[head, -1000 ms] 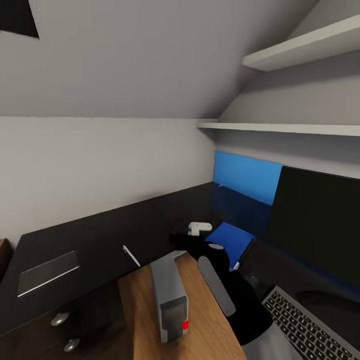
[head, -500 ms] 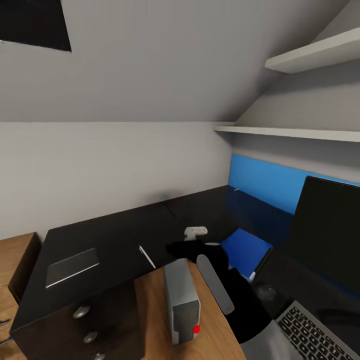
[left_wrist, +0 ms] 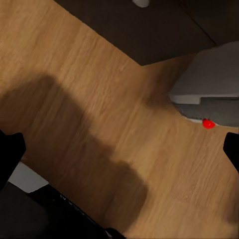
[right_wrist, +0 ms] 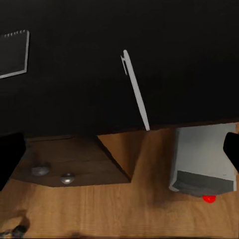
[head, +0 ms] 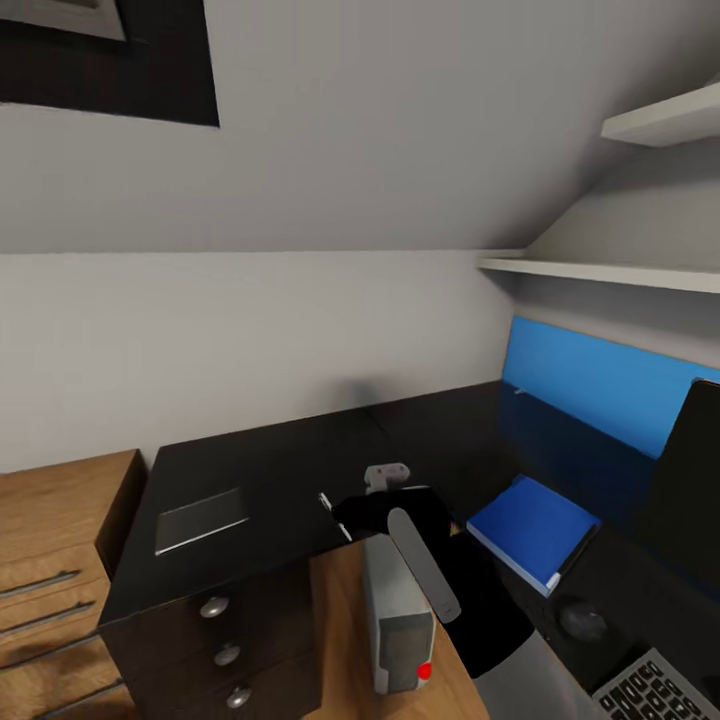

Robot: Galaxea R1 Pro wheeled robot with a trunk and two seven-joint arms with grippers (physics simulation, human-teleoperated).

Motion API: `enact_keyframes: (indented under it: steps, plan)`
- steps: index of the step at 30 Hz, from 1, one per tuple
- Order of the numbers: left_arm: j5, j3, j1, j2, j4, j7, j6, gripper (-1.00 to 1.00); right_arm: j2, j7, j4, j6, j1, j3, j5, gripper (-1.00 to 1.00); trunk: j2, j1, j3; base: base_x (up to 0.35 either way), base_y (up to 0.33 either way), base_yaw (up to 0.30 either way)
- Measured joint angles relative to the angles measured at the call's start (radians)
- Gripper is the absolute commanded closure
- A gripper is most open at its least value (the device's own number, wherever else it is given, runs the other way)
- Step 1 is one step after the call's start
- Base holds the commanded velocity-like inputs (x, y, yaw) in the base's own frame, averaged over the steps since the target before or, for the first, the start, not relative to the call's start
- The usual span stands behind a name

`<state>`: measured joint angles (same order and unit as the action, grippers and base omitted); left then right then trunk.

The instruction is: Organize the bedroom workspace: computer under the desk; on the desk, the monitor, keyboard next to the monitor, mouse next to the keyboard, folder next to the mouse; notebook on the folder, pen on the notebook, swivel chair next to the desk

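Your head camera has swung left since a second ago, so the monitor (head: pixel 700 470) now sits cut off at the frame edge and a wood dresser (head: pixel 60 540) has come in; nothing on the bench (head: pixel 260 470) itself shifted. Taking the computer (head: pixel 397 610) as landmark: it stands on the floor at the bench's front edge, the pen (right_wrist: pixel 135 89) just behind it on the black top, the notebook (head: pixel 202 518) farther off toward the dresser, the folder (head: pixel 532 528) on the opposite side, with mouse (head: pixel 582 618) and keyboard (head: pixel 655 690) nearer you. Your right hand (right_wrist: pixel 119 149) hangs spread and empty above the pen, presumably lining up a pick. Your left hand (left_wrist: pixel 119 149) hangs unclenched over the floor
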<state>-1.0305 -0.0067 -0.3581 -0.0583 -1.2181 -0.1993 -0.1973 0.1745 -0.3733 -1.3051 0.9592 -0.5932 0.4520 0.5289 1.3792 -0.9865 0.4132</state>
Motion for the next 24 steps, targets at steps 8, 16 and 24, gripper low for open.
enact_keyframes:
  steps: [8,16,24]
  plan:
    - [0.0,0.002,-0.014,-0.002,0.002,-0.003,-0.002,-1.0,0.0,-0.001,0.054,-0.008,-0.012,0.028,-0.002,-1.0,-0.056,0.031,-0.025,0.0,0.0,0.274]
    - [0.002,0.003,-0.014,-0.01,0.01,-0.004,-0.002,-1.0,0.0,-0.001,0.064,-0.009,-0.015,0.03,-0.003,-1.0,-0.112,0.061,-0.05,0.0,0.0,0.28]
    - [0.003,0.003,-0.014,-0.01,0.021,-0.006,-0.001,-1.0,0.0,-0.001,0.068,-0.009,-0.015,0.03,-0.004,-1.0,-0.133,0.073,-0.06,0.0,0.0,0.28]
